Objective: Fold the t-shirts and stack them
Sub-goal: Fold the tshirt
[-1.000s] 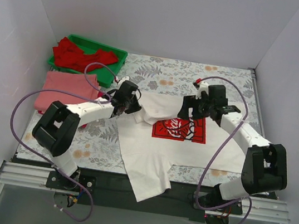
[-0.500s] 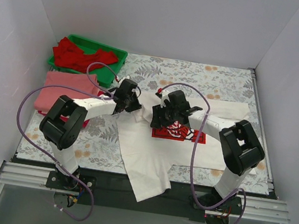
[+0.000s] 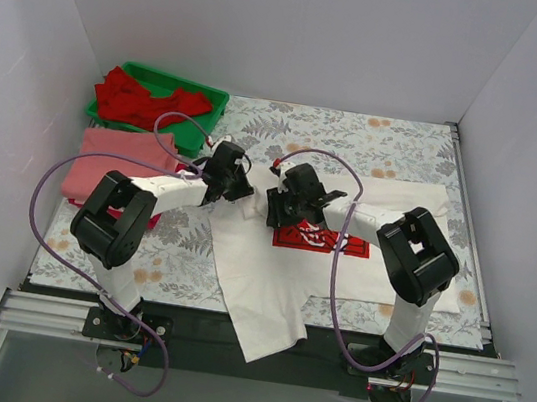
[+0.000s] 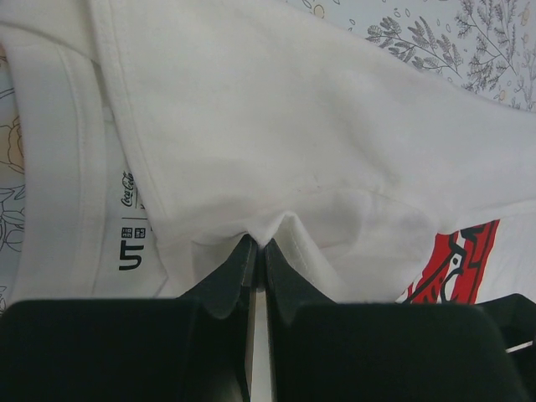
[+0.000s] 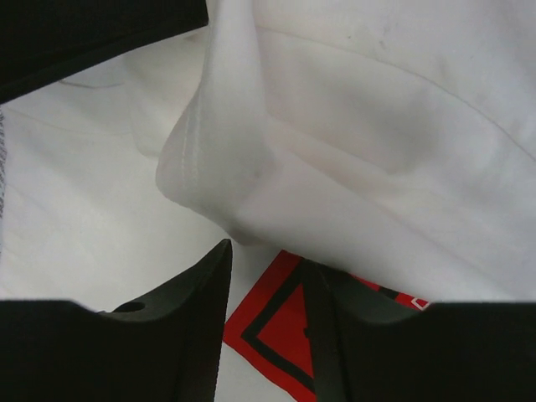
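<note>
The cream-white t-shirt [image 3: 266, 282] lies spread on the table, its red-and-black print [image 3: 316, 236] partly covered by a folded-over upper part. My left gripper [image 3: 241, 189] is shut on a pinch of its white fabric near the collar; the left wrist view shows the jaws [image 4: 258, 244] closed on a fabric ridge, with the neck label [image 4: 131, 244] to the left. My right gripper [image 3: 276, 208] is open just right of it. In the right wrist view, it [image 5: 268, 258] sits over the print [image 5: 280, 331], and a bunched fold [image 5: 219, 159] lies just beyond the tips.
A green tray [image 3: 206, 101] at the back left holds crumpled red shirts [image 3: 140, 99]. A folded salmon-pink shirt [image 3: 112, 163] lies in front of it by the left wall. The white shirt's sleeve hangs over the table's near edge [image 3: 263, 342].
My right gripper has swept left across the shirt, from the right of the print to close beside my left gripper, and the upper fabric now covers more of the print. My left gripper has barely moved.
</note>
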Available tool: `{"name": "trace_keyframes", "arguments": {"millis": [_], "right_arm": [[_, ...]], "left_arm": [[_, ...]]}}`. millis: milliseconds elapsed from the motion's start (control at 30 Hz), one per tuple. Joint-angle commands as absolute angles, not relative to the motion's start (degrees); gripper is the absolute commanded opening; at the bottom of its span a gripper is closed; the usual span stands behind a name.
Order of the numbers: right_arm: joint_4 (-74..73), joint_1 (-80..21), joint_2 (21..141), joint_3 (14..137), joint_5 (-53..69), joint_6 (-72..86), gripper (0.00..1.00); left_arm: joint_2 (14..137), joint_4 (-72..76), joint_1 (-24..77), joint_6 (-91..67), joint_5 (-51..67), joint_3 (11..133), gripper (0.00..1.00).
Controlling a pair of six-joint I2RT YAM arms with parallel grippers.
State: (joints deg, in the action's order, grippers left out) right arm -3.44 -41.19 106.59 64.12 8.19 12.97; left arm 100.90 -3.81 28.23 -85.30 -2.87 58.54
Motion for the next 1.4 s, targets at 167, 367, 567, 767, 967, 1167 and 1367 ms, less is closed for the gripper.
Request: {"name": "trace_keyframes", "arguments": {"millis": [167,367,567,767,967,1167,1367], "right_arm": [[-1.0,-42.7,107.9,66.4,0.3,15.6,0.31],[-0.9,-43.1,106.8,66.2,0.3,15.4,0.01],[-1.8,-43.2,102.2,64.6,0.9,15.0,0.01],[-4.9,-43.2,98.6,62.7,0.8,14.9,0.01],[-12.1,-43.2,96.6,63.0,0.3,13.5,0.01],[-20.6,-43.2,95.3,65.3,-2.9,11.2,0.01],[-23.5,-43.2,93.3,64.5,-2.8,10.5,0.01]], "left_arm": [[99.0,-2.4,27.7,-85.1,-2.4,57.0,0.0],[97.7,-3.1,27.6,-84.2,-2.5,56.7,0.0],[94.7,-3.6,27.6,-83.5,-1.3,55.3,0.0],[92.1,-3.8,27.6,-83.8,-0.1,53.0,0.0],[90.1,-3.8,27.9,-84.5,4.0,50.8,0.0],[85.6,-5.5,29.8,-86.0,5.6,47.1,0.0],[82.4,-7.9,31.9,-87.4,4.2,45.2,0.0]]}}
